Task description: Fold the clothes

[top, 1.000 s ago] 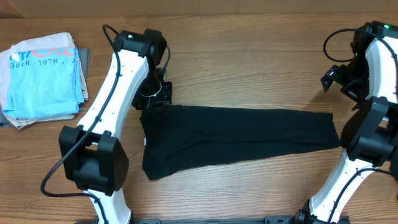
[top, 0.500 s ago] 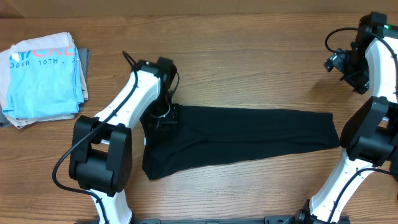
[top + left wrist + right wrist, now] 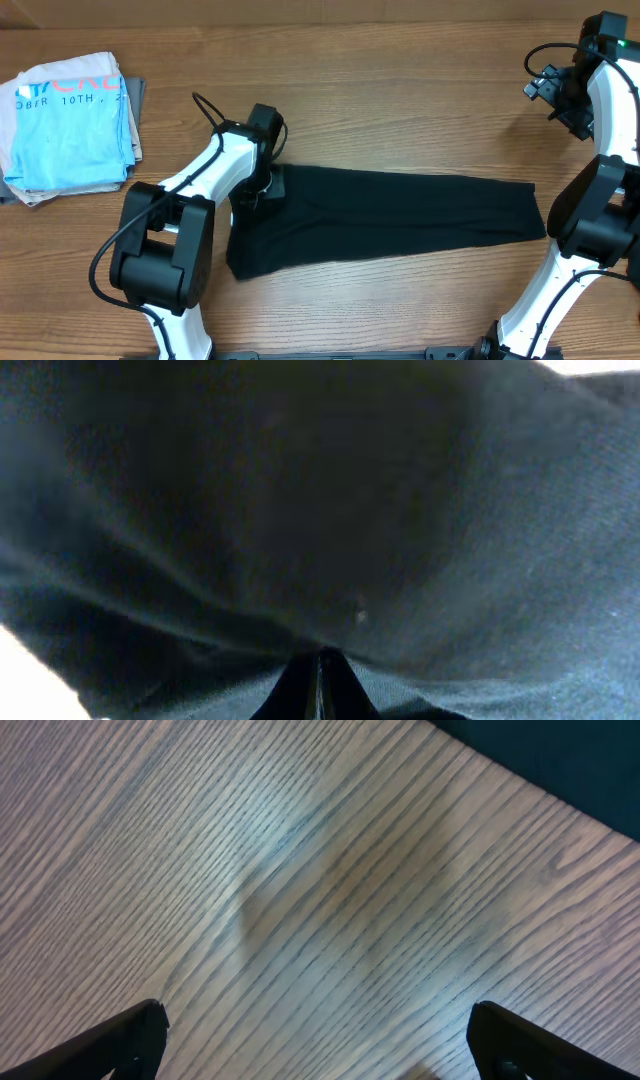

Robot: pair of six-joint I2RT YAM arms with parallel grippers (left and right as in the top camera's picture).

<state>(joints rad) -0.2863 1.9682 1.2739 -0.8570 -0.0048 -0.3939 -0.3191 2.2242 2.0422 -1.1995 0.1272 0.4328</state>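
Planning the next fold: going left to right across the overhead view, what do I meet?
The light-blue T-shirt → left gripper, shut on the left end of the black garment, which stretches right → right gripper, open.

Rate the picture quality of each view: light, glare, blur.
Overhead: even light and sharp, though the black T-shirt reads as a flat dark shape with little fold detail. Left wrist: black fabric fills the frame, dim and soft, with overexposed white corners. Right wrist: the table grain is clear, with a pale sheen across the middle.
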